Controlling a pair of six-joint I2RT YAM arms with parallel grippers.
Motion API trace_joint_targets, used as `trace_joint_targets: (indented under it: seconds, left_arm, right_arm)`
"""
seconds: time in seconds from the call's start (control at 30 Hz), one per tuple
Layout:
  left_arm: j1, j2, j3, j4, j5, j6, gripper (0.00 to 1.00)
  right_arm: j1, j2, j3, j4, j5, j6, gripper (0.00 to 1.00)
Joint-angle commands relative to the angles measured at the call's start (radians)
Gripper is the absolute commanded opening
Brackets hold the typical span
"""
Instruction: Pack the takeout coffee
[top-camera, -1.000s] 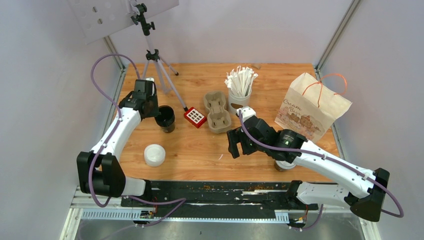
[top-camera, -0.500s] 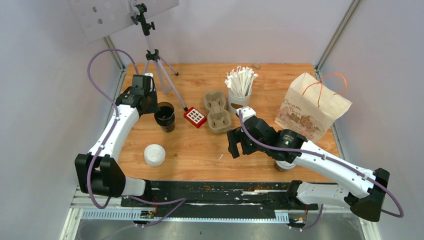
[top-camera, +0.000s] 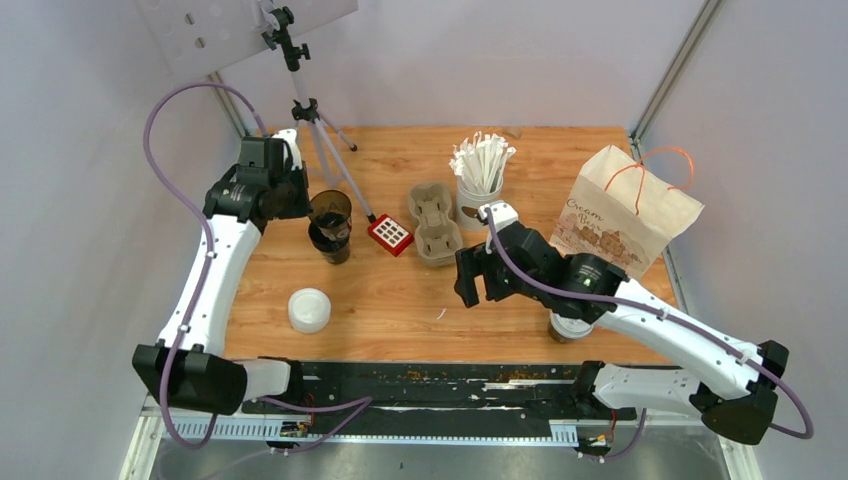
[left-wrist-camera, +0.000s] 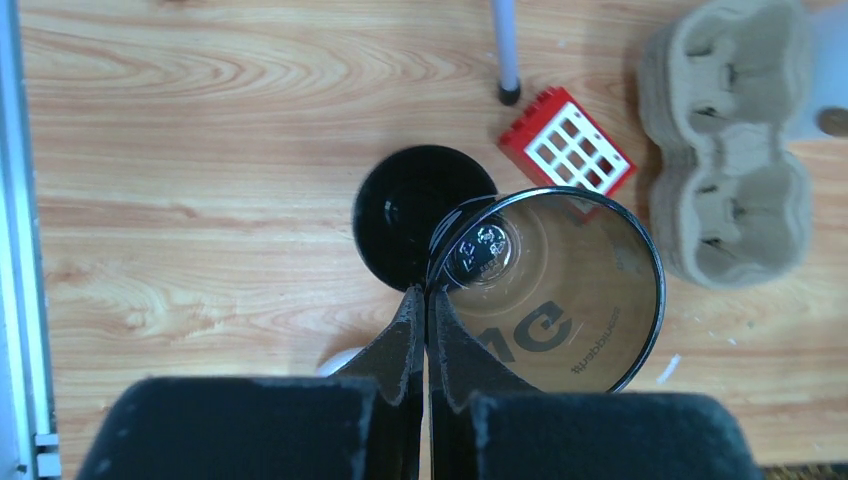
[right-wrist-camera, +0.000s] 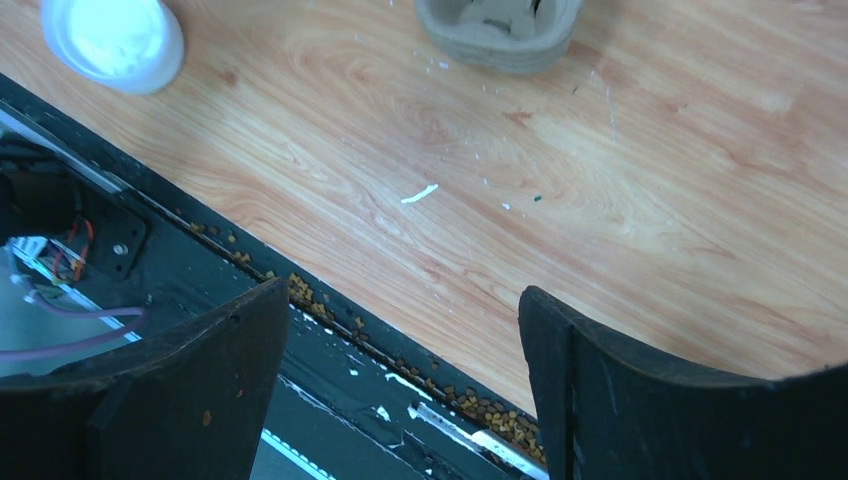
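Observation:
My left gripper (top-camera: 308, 205) is shut on the rim of a dark brown see-through cup (top-camera: 331, 210) without a lid. It holds that cup just above a second dark cup (top-camera: 331, 247) standing on the table. In the left wrist view the fingers pinch the held cup (left-wrist-camera: 560, 290) at its left rim, with the lower cup (left-wrist-camera: 405, 225) beneath. A stack of white lids (top-camera: 309, 309) lies near the front left. A lidded brown cup (top-camera: 567, 328) stands mostly hidden under my right arm. My right gripper (top-camera: 478, 285) is open and empty above bare wood.
A beige pulp tray (top-camera: 434, 222), a red block (top-camera: 390, 234), a white cup of wrapped sticks (top-camera: 480, 175) and a paper bag (top-camera: 620, 215) stand at the back. A tripod (top-camera: 305, 110) stands back left. The lids (right-wrist-camera: 112, 40) and tray (right-wrist-camera: 500, 30) show in the right wrist view.
My left gripper has risen and drawn back, lifting the upper cup out of the lower one. My right gripper has shifted slightly.

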Motion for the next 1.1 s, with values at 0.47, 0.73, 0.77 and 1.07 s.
trace_joint_targets:
  seconds: [0.47, 0.73, 0.77, 1.07]
  left_arm:
    - [-0.389, -0.219, -0.166, 0.08, 0.081, -0.083, 0.0]
    - [-0.655, -0.113, -0.331, 0.291, -0.023, -0.114, 0.0]
    - [-0.673, -0.095, -0.34, 0.309, -0.024, -0.123, 0.0]
    - [-0.745, 0.028, -0.419, 0.465, -0.035, -0.169, 0.0]
  right_arm:
    - [0.004, -0.197, 0.133, -0.057, 0.291, -0.042, 0.86]
    - [0.004, -0.202, 0.159, -0.069, 0.289, -0.012, 0.86]
    - [0.004, -0.204, 0.158, -0.07, 0.288, -0.011, 0.86]
    - [0.003, -0.203, 0.138, -0.072, 0.257, 0.012, 0.86]
